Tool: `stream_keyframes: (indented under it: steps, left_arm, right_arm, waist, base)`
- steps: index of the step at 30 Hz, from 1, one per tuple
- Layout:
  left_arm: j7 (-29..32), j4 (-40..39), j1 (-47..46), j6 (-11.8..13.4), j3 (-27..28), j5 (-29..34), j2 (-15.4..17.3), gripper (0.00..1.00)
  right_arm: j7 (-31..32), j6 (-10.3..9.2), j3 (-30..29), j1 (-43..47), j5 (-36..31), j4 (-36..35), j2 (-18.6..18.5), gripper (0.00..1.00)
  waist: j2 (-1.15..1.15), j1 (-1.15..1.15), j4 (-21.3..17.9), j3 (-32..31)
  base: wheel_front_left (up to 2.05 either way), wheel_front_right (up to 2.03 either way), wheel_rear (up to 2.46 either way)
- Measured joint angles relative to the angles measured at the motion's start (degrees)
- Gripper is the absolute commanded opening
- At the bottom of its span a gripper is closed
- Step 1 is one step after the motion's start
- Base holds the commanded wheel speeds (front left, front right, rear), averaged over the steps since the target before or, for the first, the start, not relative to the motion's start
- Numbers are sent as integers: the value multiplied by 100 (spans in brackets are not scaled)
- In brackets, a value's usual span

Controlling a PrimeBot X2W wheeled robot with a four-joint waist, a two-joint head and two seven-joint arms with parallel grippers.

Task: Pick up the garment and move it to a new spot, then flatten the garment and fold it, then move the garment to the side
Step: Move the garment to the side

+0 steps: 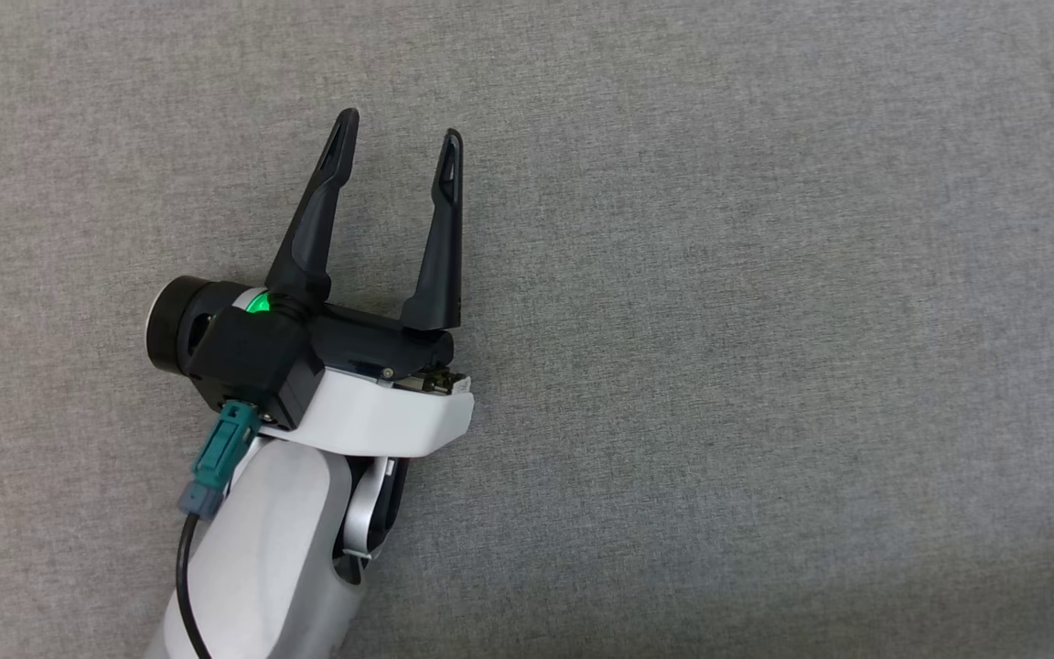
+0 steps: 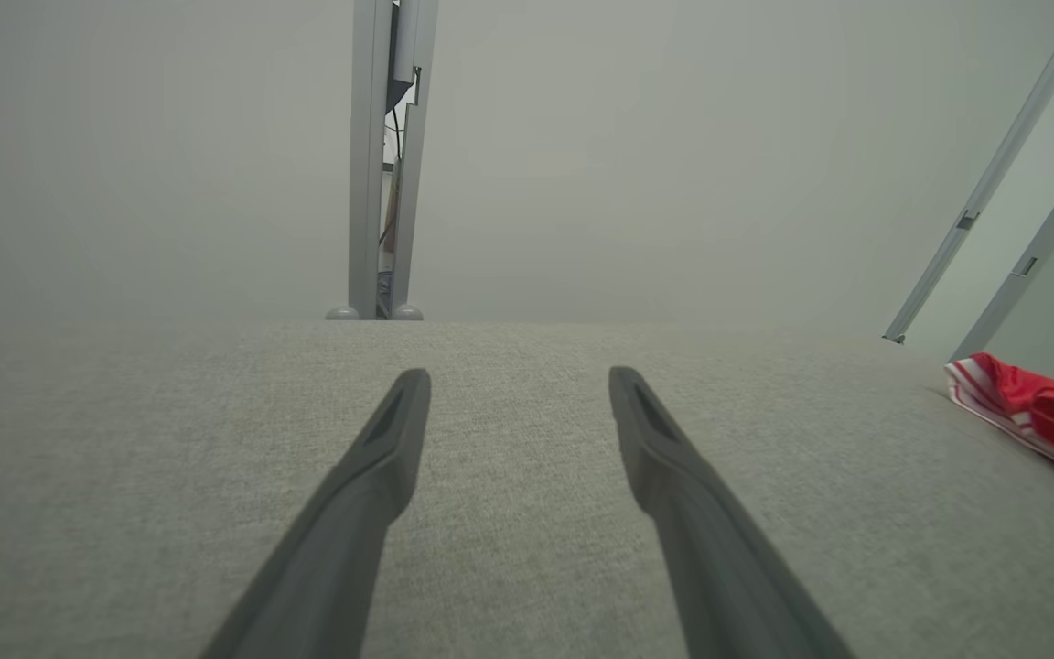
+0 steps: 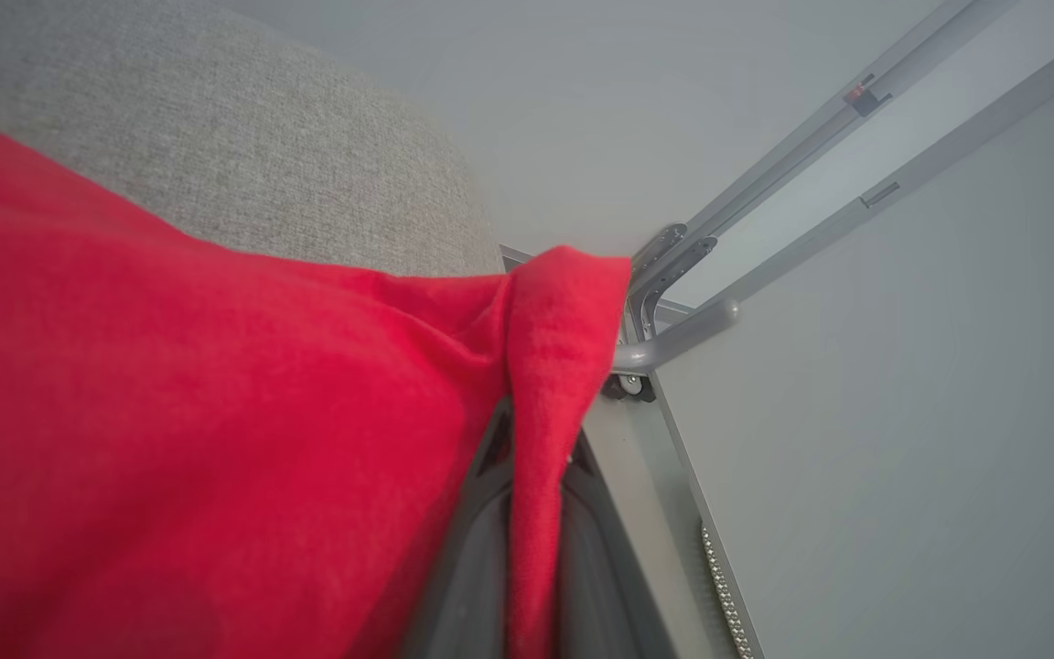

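Note:
The garment [image 3: 216, 412] is bright red cloth; in the right wrist view it spreads over the left half, and a fold of it is pinched between the two dark fingers of my right gripper [image 3: 536, 439], which is shut on it. In the left wrist view the garment [image 2: 1039, 412] lies bunched at the far right on the grey cloth surface, showing a white-striped edge. My left gripper [image 1: 399, 137] hovers over bare grey fabric in the head view, open with nothing between its fingers, and stands the same way in its own wrist view [image 2: 520, 384].
The grey fabric surface [image 1: 765, 320] covers the whole head view. Beyond its far edge stand a grey upright post [image 2: 381, 156] and slanted metal rails [image 2: 994, 174]. Metal frame bars and a curved tube [image 3: 692, 329] lie close behind the held fold.

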Motion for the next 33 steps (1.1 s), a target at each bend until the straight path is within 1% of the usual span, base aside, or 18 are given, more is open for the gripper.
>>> stream_keyframes:
  steps: [5, 6, 7, 8, 12, 17, 22, 27, 29, 30, 32, 33]
  left_arm:
    - [0, -30, -1, 38, -31, -1, 1, 100]
    - [0, -34, 0, 40, -31, -1, 1, 100]
    - [0, -34, 0, 40, -34, -1, 0, 100]
    - [0, -34, 0, 40, -33, -1, 0, 100]
    - [0, -24, 8, 41, -30, -1, 1, 100]
    - [0, -7, 31, 49, -38, -42, 1, 100]
    - [0, 30, 71, 48, -8, -104, -1, 100]
    - [-1, 56, 242, 40, 142, -152, 0, 100]
    - [0, 62, 328, 36, 201, -163, 0, 100]
    - [-1, 63, 428, 30, 270, -170, 3, 100]
    - [-1, 55, 536, 14, 334, -196, 0, 100]
    - [-1, 55, 536, 14, 334, -196, 0, 100]
  right_arm:
    - [-9, 0, -581, -5, -836, 135, 85, 0]
    - [-10, 0, -695, -4, -956, 137, 111, 32]
    - [-10, 0, -810, -4, -1101, 123, 143, 82]
    - [-12, 0, -911, -1, -1246, 97, 172, 100]
    - [-14, 0, -1319, 72, -1678, 63, 332, 100]
    - [-15, 0, -1656, 88, -2149, -51, 480, 100]
    - [-15, 0, -1931, 85, -2358, -309, 730, 100]
    - [-15, -1, -1961, 95, -2301, -784, 1176, 100]
    - [-15, 0, -1883, 159, -2178, -1020, 1395, 100]
    - [-15, -1, -1777, 282, -1981, -1260, 1621, 100]
    - [-14, -1, -1649, 426, -1694, -1568, 1858, 100]
    - [-14, -1, -1649, 426, -1694, -1568, 1858, 100]
  waist:
    - [0, 0, 87, 35]
    - [0, 0, 97, 39]
    - [0, 0, 106, 41]
    - [0, 0, 112, 39]
    - [0, 0, 116, -10]
    - [0, 0, 103, -153]
    - [0, 0, 97, -401]
    - [0, 0, 88, -776]
    - [0, 0, 81, -954]
    - [0, 0, 74, -1147]
    - [0, 0, 68, -1349]
    - [0, 0, 68, -1349]
  base:
    - [0, 0, 0]
    - [0, 0, 0]
    - [0, 0, 0]
    - [0, 0, 0]
    - [0, 0, 0]
    - [0, 0, 0]
    - [0, 0, 0]
    - [0, 0, 0]
    - [0, 0, 0]
    - [0, 0, 0]
    - [0, 0, 0]
    - [0, 0, 0]
